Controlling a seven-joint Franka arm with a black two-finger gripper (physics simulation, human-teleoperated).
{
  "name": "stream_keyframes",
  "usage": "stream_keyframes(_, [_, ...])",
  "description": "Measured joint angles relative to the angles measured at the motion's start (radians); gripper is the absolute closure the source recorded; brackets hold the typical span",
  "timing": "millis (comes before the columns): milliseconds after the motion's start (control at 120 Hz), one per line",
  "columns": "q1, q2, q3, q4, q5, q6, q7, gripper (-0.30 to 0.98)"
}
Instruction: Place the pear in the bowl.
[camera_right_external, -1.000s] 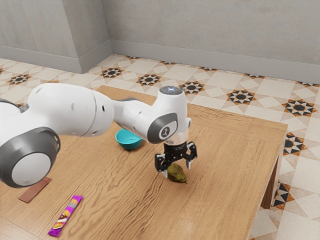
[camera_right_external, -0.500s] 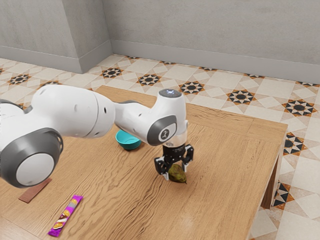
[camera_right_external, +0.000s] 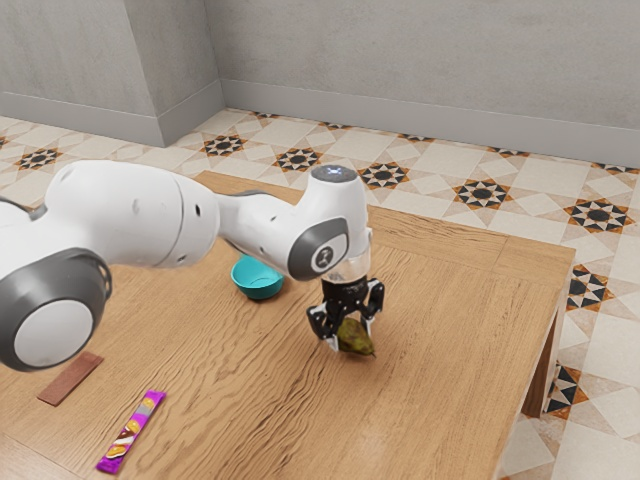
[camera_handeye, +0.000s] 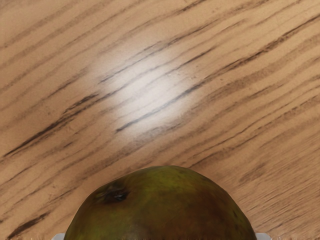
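My gripper (camera_right_external: 350, 336) has its two fingers against opposite sides of the green-brown pear (camera_right_external: 357, 339), shut on it. The pear hangs slightly above the wooden table, its narrow end tilted down toward the exterior view's right. In the wrist view the pear (camera_handeye: 162, 207) is large at the lower edge, with pale fingertip bits of the gripper (camera_handeye: 161, 236) at both its sides. The turquoise bowl (camera_right_external: 258, 278) stands upright on the table, apart from the pear, toward the exterior view's left and farther back.
A purple-wrapped bar (camera_right_external: 131, 431) and a flat brown piece (camera_right_external: 71, 379) lie on the wooden table (camera_right_external: 450, 330) toward the exterior view's left front. The arm reaches over the table's left part, close beside the bowl in that view.
My fingers have closed on the pear from both sides. Since half a second ago, hand and pear have risen a little, and the arm has shifted slightly toward the exterior view's left.
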Motion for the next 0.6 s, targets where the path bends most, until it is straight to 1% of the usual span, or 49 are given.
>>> stream_keyframes(67, [0.004,-0.022,0.000,-0.006,0.005,0.000,-0.002,0.29])
stream_keyframes(167, [0.049,-0.056,-0.001,-0.002,0.036,0.000,-0.006,0.30])
stream_keyframes(383, [0.221,-0.064,-0.043,0.024,0.116,0.061,-0.012,0.31])
stream_keyframes(600, [0.346,-0.045,-0.072,0.045,0.142,0.113,-0.017,0.31])
